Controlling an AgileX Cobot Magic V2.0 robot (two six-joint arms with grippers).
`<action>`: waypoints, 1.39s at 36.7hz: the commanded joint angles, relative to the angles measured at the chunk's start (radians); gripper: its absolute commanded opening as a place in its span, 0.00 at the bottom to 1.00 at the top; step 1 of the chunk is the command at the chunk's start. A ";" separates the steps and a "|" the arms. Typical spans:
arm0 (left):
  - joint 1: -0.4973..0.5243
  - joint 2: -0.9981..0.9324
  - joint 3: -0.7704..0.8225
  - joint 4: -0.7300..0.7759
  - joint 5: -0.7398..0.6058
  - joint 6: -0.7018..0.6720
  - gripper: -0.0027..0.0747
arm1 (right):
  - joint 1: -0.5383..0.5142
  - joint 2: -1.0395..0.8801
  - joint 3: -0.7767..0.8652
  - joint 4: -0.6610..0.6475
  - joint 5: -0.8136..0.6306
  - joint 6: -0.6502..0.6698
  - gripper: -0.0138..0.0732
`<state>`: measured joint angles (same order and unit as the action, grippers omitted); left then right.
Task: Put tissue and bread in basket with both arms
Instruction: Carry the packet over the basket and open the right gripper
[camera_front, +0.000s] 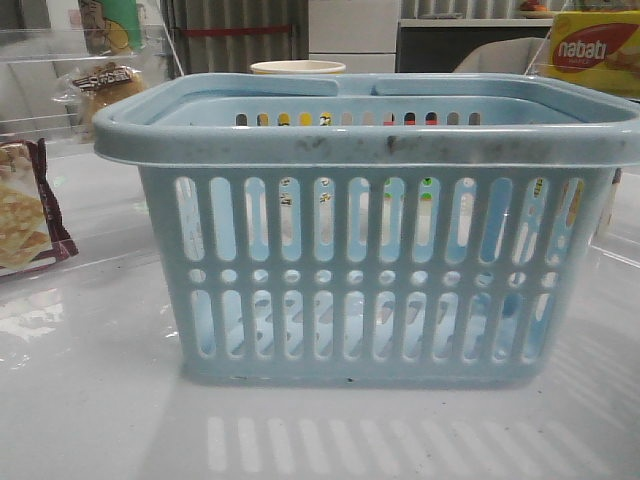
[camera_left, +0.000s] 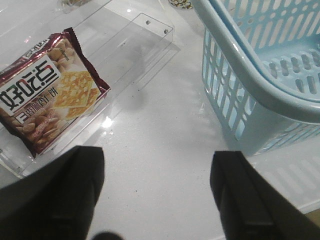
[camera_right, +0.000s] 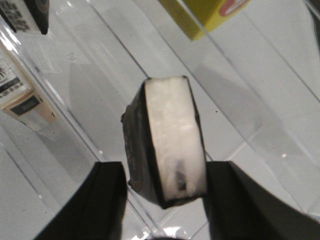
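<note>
The light blue basket (camera_front: 370, 140) stands in the middle of the table and fills the front view; its rim also shows in the left wrist view (camera_left: 260, 90). The bread (camera_front: 105, 85) lies on a clear shelf at the back left. The tissue (camera_right: 170, 130), a dark pack with a white patch, sits between the fingers of my right gripper (camera_right: 165, 170), which is shut on it above a clear shelf. My left gripper (camera_left: 157, 160) is open and empty over bare table, left of the basket. Neither gripper shows in the front view.
A maroon-edged cracker bag (camera_front: 25, 210) lies on a clear tray (camera_left: 135, 45) left of the basket. A yellow nabati box (camera_front: 595, 50) stands at the back right and shows in the right wrist view (camera_right: 210, 15). A cup (camera_front: 297, 68) stands behind the basket.
</note>
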<state>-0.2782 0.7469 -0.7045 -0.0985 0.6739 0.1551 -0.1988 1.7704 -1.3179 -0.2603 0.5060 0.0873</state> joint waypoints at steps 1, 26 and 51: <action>-0.008 0.000 -0.028 -0.011 -0.062 0.000 0.69 | -0.007 -0.048 -0.038 -0.026 -0.070 -0.009 0.44; -0.008 0.000 -0.028 -0.011 -0.064 0.000 0.69 | 0.369 -0.445 -0.038 0.142 0.140 -0.015 0.30; -0.008 0.084 -0.039 -0.009 -0.154 0.000 0.71 | 0.717 -0.460 0.105 0.216 0.059 -0.015 0.81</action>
<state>-0.2782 0.7979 -0.7045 -0.0985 0.6095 0.1570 0.5191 1.4191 -1.2444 -0.0352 0.6463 0.0828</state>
